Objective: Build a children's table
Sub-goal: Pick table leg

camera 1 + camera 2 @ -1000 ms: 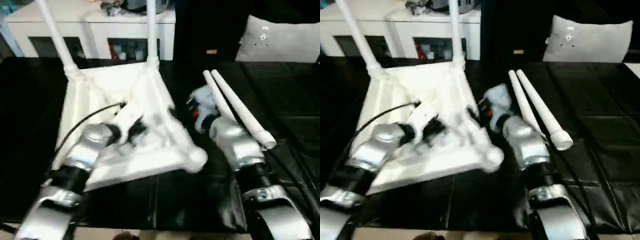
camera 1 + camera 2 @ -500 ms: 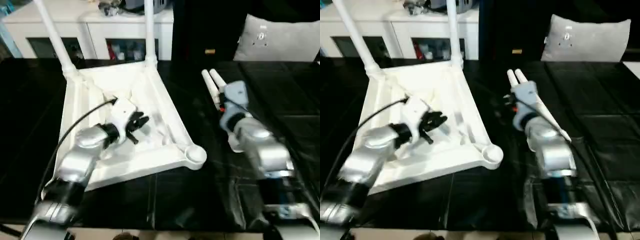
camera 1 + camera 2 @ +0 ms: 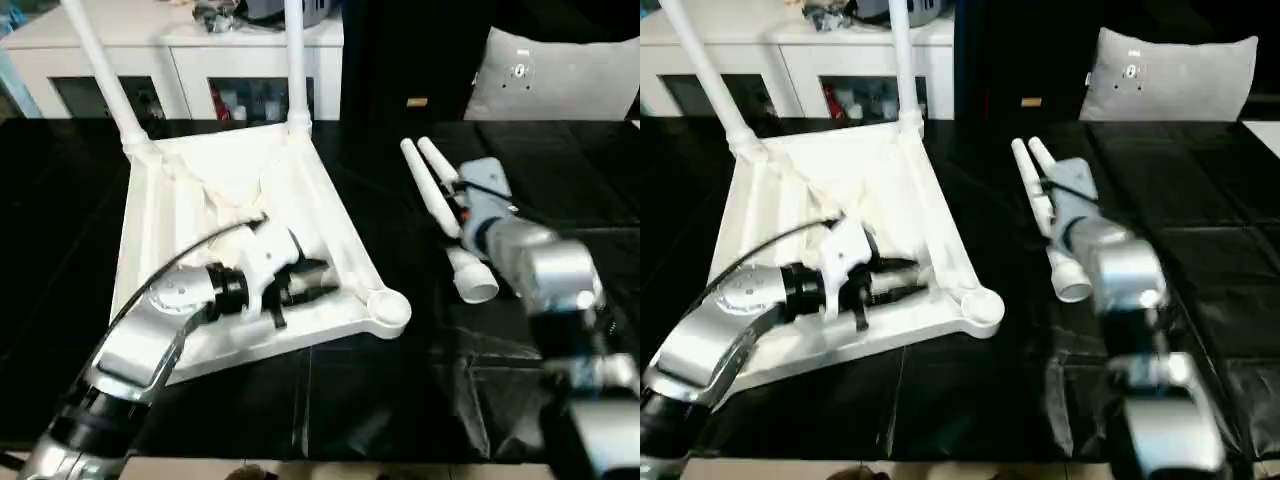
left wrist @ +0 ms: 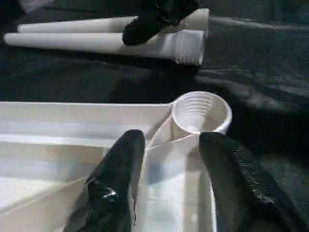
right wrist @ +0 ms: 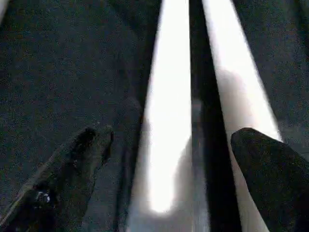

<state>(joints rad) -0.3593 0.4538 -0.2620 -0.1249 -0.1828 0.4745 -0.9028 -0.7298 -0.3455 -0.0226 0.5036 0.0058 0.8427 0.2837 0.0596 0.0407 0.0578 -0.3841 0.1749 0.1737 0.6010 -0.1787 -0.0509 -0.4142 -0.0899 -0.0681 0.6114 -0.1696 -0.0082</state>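
Likely light, stiff, slick plastic: loose legs [image 3: 440, 195] best taken mid-shaft, w/ right gripper [image 5: 169, 159] fingers wide apart over them. Left gripper [image 4: 166, 159] fingers apart, holding nothing, above tabletop [image 3: 330, 215] rib by near-right socket [image 4: 200, 112].

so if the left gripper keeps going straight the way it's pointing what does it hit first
Most likely the empty round corner socket of the upturned tabletop: the left gripper points straight at it. Beyond it lie the two loose legs on the black surface. Depth is hard to judge.
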